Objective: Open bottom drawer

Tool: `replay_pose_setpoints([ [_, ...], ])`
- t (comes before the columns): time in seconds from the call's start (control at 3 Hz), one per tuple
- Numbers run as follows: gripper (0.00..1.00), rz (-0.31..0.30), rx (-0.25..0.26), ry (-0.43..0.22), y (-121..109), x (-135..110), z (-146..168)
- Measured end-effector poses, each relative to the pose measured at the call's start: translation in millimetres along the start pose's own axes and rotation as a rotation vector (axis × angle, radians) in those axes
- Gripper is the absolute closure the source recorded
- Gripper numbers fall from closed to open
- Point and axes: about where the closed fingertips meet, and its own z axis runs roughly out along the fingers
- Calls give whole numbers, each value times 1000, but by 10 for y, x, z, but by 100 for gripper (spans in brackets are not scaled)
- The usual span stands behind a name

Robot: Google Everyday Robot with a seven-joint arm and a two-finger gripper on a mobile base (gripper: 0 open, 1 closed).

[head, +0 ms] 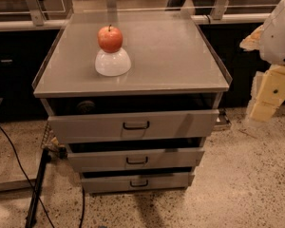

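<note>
**Opening the bottom drawer (137, 178): approach judged not yet made**

Camera view. A grey cabinet (133, 80) is seen from above and in front, with three drawer fronts stacked on its face. The bottom drawer is found at 6 o'clock in the frame. It is the lowest of the three, its front is the shortest and narrowest, and it sits just above the speckled floor (237, 184). A small dark loop handle (139, 184) is set at the middle of that front. A dark gap is seen above the front, so the drawer is judged at most slightly ajar, not pulled out. On the cabinet top, toward 11 o'clock, a red apple (109, 38) is perched on an upturned white bowl (112, 61).

The gripper (268, 96) is held at 3 o'clock, beyond the cabinet's edge, well apart from the bottom drawer and higher than it. Nothing is seen to be grasped by it, and it is fully open.

The step in hand is judged to be the approach, with no contact made. For the next move, the gripper needs to be brought down toward 7 o'clock, levelled with the loop handle and closed about it. The drawer is then to be drawn straight out toward the camera. The middle drawer's handle (137, 160), just above, is not to be taken by mistake.
</note>
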Motion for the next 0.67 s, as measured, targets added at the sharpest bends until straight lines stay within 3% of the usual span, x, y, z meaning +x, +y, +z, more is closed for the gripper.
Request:
replay_pose_setpoints([
  [0.33,0,0,0,0,1,0,1],
  [0.67,0,0,16,-19,131,18,214],
])
